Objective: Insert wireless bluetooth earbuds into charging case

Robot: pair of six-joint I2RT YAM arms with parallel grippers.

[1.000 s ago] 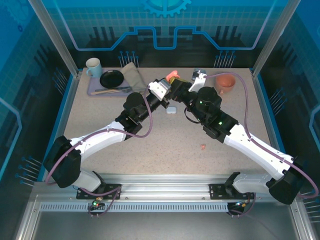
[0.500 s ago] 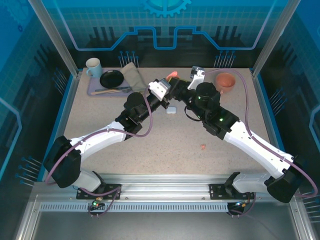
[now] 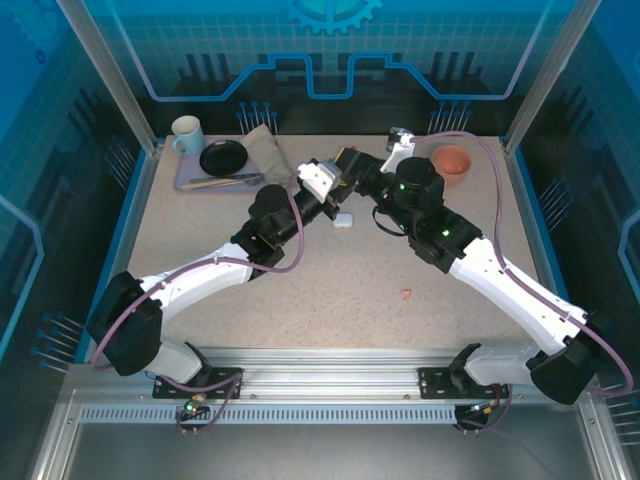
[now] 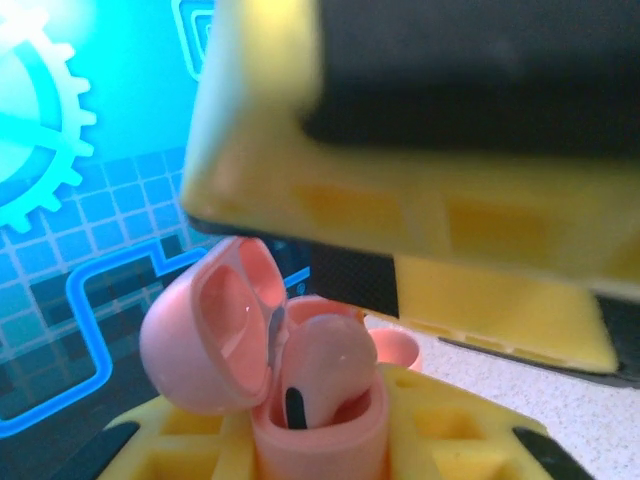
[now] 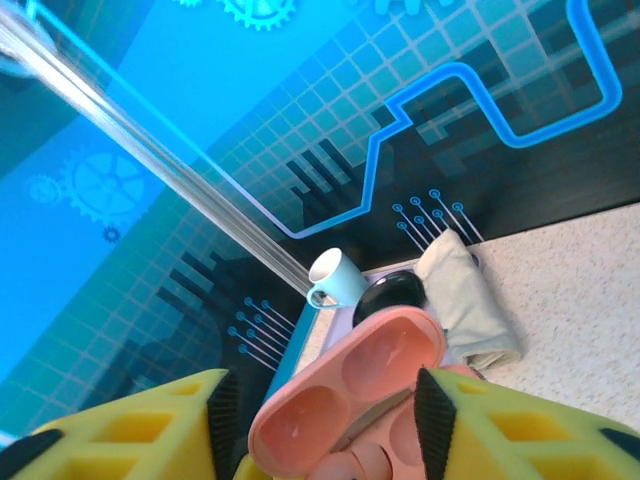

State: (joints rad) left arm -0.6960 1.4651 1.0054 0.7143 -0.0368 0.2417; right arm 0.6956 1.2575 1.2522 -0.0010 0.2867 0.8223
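Left wrist view: the left gripper point(image 4: 320, 440) is clamped on one open pink case point(image 4: 215, 345). One seated earbud point(image 4: 325, 355), pink, stands inside that case.

Right wrist view: the right gripper point(image 5: 325, 430) has its jaws apart, straddling the pink case lid. One mug point(image 5: 335, 275) stands beyond the pink case.

Top external view: one white case point(image 3: 343, 219) and one loose earbud point(image 3: 406, 294), pink, lie on the table point(image 3: 250, 300), on the near side of the pink case.

Pink case point(image 4: 205, 350) glossy smooth plastic; tabletop point(image 3: 330, 290) matt speckled; napkin point(image 5: 460, 290) soft cloth.
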